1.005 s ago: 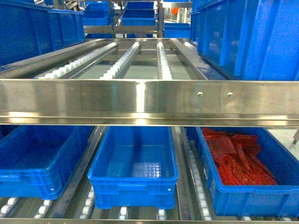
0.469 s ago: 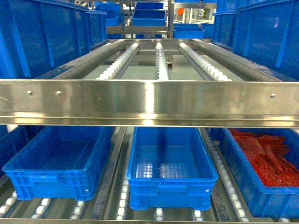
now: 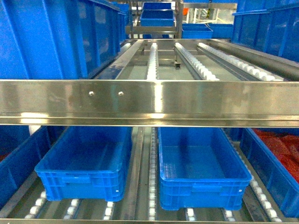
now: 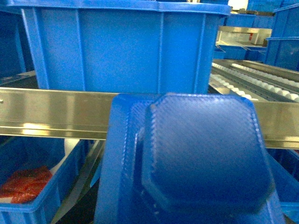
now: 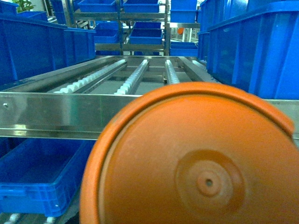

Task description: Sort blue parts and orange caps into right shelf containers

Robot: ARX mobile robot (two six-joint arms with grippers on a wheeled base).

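A blue part [image 4: 201,158] with a raised octagonal face fills the lower left wrist view, held up close in front of the shelf rail [image 4: 51,112]; the left gripper's fingers are hidden behind it. An orange cap [image 5: 196,158], seen end-on with a small centre hole, fills the lower right wrist view and hides the right gripper's fingers. Neither gripper appears in the head view. The steel shelf [image 3: 187,100] spans that view. Two empty blue containers [image 3: 84,175] [image 3: 205,179] sit on the rollers below it.
A tall blue bin [image 3: 46,37] stands on the upper level at left. At the lower right a bin [image 3: 275,172] holds red pieces. Roller tracks [image 3: 152,60] run back along the upper level. Another bin with red pieces [image 4: 28,184] lies low left in the left wrist view.
The whole shelf scene has slid to the right in the head view. The bin of red pieces has moved almost out at the right, and the tall blue bin has come in at the left.
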